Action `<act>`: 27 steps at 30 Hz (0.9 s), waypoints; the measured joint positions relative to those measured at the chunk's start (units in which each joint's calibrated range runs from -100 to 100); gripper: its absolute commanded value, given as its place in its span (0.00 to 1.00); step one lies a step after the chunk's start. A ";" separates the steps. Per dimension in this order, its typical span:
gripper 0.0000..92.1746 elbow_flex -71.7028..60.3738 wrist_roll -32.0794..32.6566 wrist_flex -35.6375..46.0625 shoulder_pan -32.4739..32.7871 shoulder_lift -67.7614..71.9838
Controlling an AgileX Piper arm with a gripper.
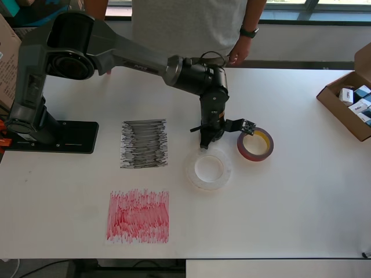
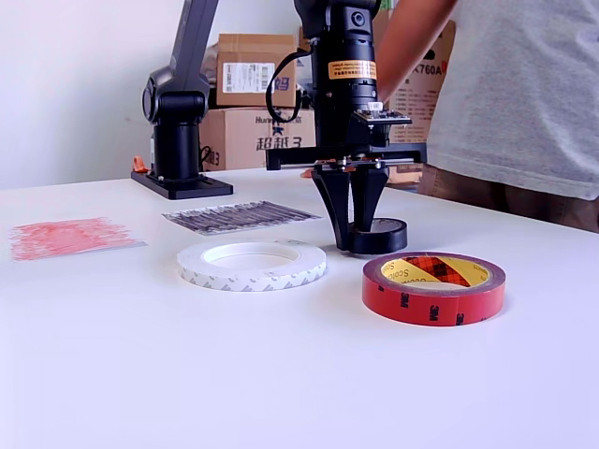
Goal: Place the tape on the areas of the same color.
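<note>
My gripper (image 2: 354, 236) points straight down at the table. Its fingers (image 2: 337, 215) straddle the near wall of a small black tape roll (image 2: 386, 238) that rests on the table, and they stand closed narrowly on it. In the overhead view the gripper (image 1: 207, 143) hides that roll. The white tape roll (image 1: 208, 169) lies flat just in front of it. The dark-red roll (image 1: 255, 145) with a yellowish core lies to the overhead view's right. The black-scribbled sheet (image 1: 144, 143) and red-scribbled sheet (image 1: 138, 216) lie further left. I cannot make out a white sheet.
The arm's base (image 1: 49, 136) stands at the overhead view's left. A person (image 1: 191, 23) stands at the far table edge, one hand (image 1: 239, 53) near the arm. An open cardboard box (image 1: 349, 107) sits at the right edge.
</note>
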 measured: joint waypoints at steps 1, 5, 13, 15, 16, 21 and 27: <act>0.00 0.16 -0.17 0.41 0.00 -0.57; 0.00 2.28 -1.75 0.62 -0.06 -3.86; 0.00 13.62 -8.85 -0.76 -1.48 -16.89; 0.00 17.18 -10.87 -2.04 -2.21 -20.20; 0.00 19.28 -12.02 -3.01 -2.73 -22.12; 0.00 30.06 -17.40 -9.13 -5.39 -31.20; 0.00 43.94 -24.72 -16.92 -6.74 -40.02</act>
